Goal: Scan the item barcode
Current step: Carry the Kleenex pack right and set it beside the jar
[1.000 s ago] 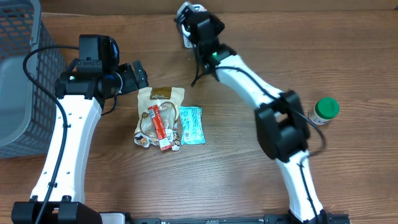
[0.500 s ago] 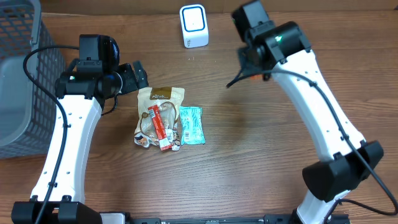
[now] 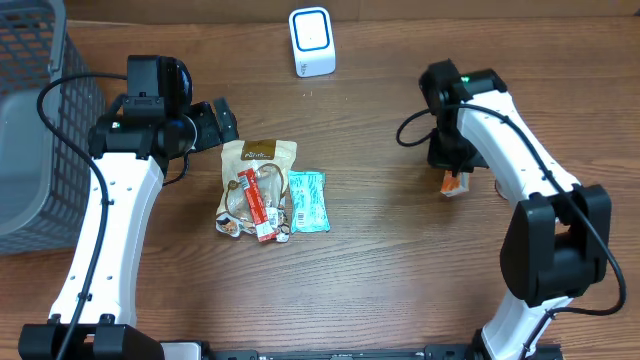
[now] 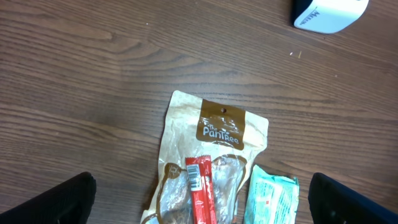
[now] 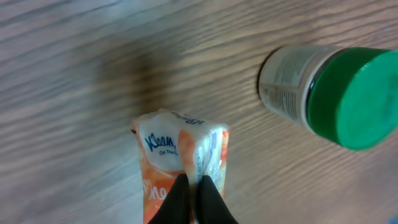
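The right hand (image 5: pixel 196 198) is clenched on an orange Kleenex tissue pack (image 5: pixel 180 165). Its two dark fingertips are pinched tight together on the pack's near edge. From overhead the pack (image 3: pixel 455 184) pokes out from under the right arm on the right side of the wooden surface (image 3: pixel 380 260), well away from the barcode scanner (image 3: pixel 311 42). The scanner is a small white box with a blue-edged face, and it stands at the far edge of the surface. The wrist view is blurred, so I cannot tell whether the pack touches the wood or hangs just above it. A green-lidded bottle (image 5: pixel 329 93) lies close beside the pack in that view. From overhead the bottle appears to be hidden by the arm.

The left hand (image 3: pixel 214 124) is released, its fingers spread wide and gripping nothing. It sits just beyond the top edge of a brown snack pouch (image 4: pixel 214 143). A red stick packet (image 4: pixel 200 193) lies on top of the pouch with a printed barcode at its upper end, and a teal packet (image 4: pixel 270 199) sits against the pouch's right side. All three lie flat in a small cluster at centre-left. A grey plastic basket (image 3: pixel 30 120) stands at the left edge of the surface.
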